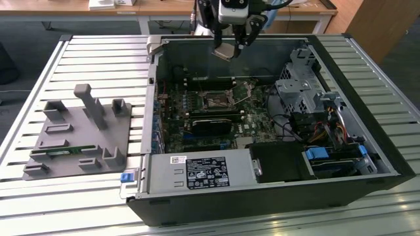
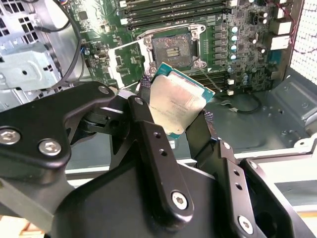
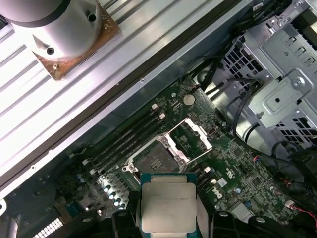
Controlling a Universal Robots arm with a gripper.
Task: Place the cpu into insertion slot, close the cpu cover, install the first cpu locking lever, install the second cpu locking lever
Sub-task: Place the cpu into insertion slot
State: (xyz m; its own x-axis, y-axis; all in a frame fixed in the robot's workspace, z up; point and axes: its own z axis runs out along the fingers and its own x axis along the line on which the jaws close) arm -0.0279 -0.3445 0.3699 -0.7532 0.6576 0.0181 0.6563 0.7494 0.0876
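Inside the open computer case [image 1: 262,206], on the green board [image 1: 246,127], the insertion slot [image 1: 215,100] lies bare, with the cpu cover [image 3: 190,136] raised just beside it. Well above the slot, my gripper [image 1: 231,46] pinches the cpu [image 1: 224,51] by its edges, tilted. If it goes down tilted or misaligned, I fear bent socket contacts or a snag on the cover.

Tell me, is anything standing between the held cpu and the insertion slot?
Nothing visible does. The gripper holds the cpu above the open insertion slot; the cpu cover is swung open beside it, off the opening.
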